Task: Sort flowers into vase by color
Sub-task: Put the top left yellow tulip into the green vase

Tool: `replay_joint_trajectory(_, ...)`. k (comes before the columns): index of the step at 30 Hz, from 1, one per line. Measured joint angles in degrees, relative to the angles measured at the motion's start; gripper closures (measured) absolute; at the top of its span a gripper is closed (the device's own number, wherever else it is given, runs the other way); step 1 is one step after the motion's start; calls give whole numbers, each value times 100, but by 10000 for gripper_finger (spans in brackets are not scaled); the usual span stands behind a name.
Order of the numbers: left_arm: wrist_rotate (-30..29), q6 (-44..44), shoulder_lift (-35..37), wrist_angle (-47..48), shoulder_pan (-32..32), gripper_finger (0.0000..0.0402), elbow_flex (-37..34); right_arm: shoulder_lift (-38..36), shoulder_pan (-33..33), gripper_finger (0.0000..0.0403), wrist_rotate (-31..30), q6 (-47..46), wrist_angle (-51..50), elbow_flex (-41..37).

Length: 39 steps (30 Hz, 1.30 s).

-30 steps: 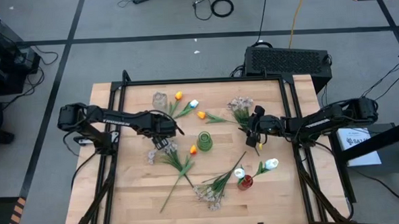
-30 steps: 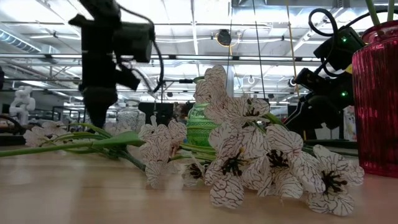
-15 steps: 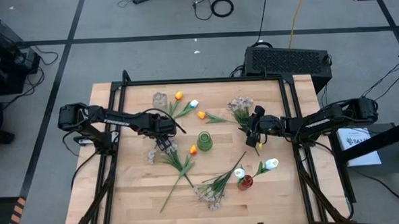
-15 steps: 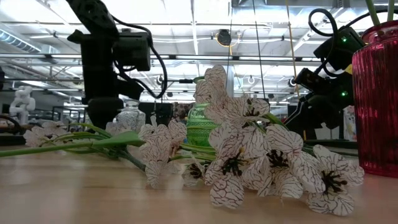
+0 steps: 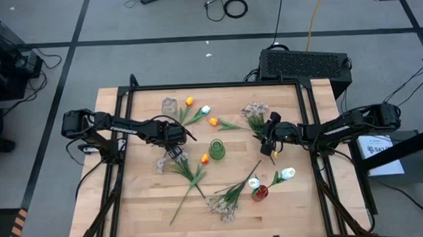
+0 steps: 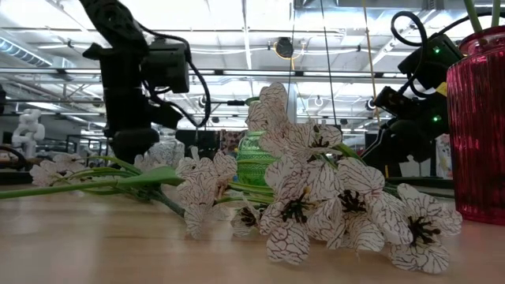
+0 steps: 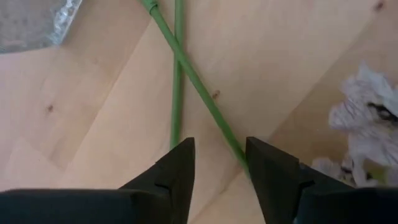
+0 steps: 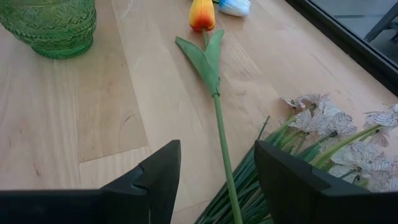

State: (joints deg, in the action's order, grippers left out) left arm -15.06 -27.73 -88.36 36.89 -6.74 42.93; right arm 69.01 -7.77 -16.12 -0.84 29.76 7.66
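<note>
While two white tulips (image 5: 285, 174) sit in the red vase (image 5: 259, 193), the open, empty left hand (image 5: 174, 144) hovers just above crossed stems (image 7: 186, 68), most flowers (image 5: 222, 204) unsorted

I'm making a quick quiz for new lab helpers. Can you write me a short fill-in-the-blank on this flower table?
1. The red vase already holds two ____ tulips.
2. The green vase stands near the table's ____.
3. The left gripper hangs open over two crossing green ____.
4. Ahead of the open right gripper lies a tulip coloured ____.

Missing words: white; middle; stems; orange
</note>
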Motion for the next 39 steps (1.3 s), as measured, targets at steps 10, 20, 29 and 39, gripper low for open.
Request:
replay_joint_trajectory(10, -30, -27, 22, -538, 4, 260, -265, 0, 0, 206, 0, 0, -2, 0)
replay_joint_trajectory(20, 248, -35, 11, -662, 0, 364, -270, 0, 0, 206, 0, 63, 0, 0)
replay_joint_trajectory(29, 252, -91, 9, -656, 2, 391, -265, -78, 0, 206, 0, 167, 35, 0)
replay_joint_trajectory(39, 283, -500, 831, -98, 91, 391, -160, -617, 0, 207, 2, 244, 43, -2)
